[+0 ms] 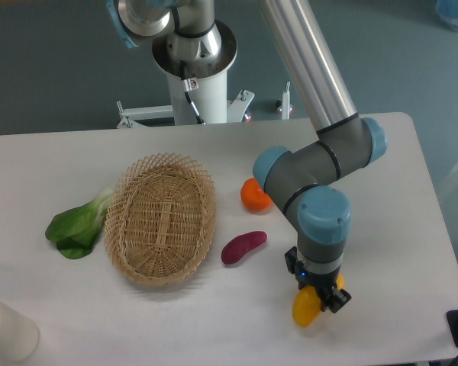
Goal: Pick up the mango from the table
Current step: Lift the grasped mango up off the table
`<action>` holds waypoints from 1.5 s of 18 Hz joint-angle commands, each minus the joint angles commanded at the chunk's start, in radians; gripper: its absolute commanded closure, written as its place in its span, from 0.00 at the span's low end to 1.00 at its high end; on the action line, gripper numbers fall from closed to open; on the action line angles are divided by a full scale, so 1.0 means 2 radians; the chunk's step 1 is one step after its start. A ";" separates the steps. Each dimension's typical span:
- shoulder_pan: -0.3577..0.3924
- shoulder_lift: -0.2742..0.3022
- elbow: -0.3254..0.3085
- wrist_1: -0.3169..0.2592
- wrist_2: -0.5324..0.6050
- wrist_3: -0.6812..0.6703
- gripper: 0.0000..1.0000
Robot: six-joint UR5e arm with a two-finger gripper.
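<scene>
The mango (pixel 305 307) is a smooth yellow-orange fruit at the front right of the white table (pixel 382 191). My gripper (pixel 318 297) points straight down over it, fingers on either side, shut on the mango. Its upper part is hidden by the gripper body and wrist. Whether the fruit still touches the tabletop I cannot tell.
A round orange (pixel 253 195) sits just left of my forearm. A purple-red oblong vegetable (pixel 243 247) lies left of the gripper. A wicker basket (pixel 161 219) stands mid-table, with a leafy green (pixel 78 225) to its left. A white bottle (pixel 8 329) lies at the front left corner.
</scene>
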 joint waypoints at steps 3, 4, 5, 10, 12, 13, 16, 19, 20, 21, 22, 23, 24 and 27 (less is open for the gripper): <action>0.012 0.014 -0.003 -0.004 0.017 0.002 0.36; 0.015 0.017 -0.003 -0.008 0.019 0.002 0.36; 0.018 0.018 -0.004 -0.012 0.019 0.002 0.36; 0.035 0.032 -0.004 -0.042 0.018 0.002 0.37; 0.039 0.035 -0.003 -0.051 0.015 0.001 0.36; 0.039 0.037 -0.004 -0.052 0.013 0.001 0.36; 0.041 0.038 -0.002 -0.052 0.009 -0.005 0.36; 0.052 0.043 -0.002 -0.055 -0.005 -0.005 0.36; 0.054 0.044 -0.002 -0.058 -0.011 -0.006 0.36; 0.055 0.044 -0.002 -0.058 -0.018 -0.006 0.36; 0.057 0.044 0.001 -0.058 -0.021 -0.006 0.36; 0.058 0.044 0.003 -0.058 -0.021 -0.006 0.36; 0.058 0.043 0.005 -0.058 -0.020 -0.006 0.36; 0.057 0.043 0.010 -0.059 -0.017 -0.005 0.36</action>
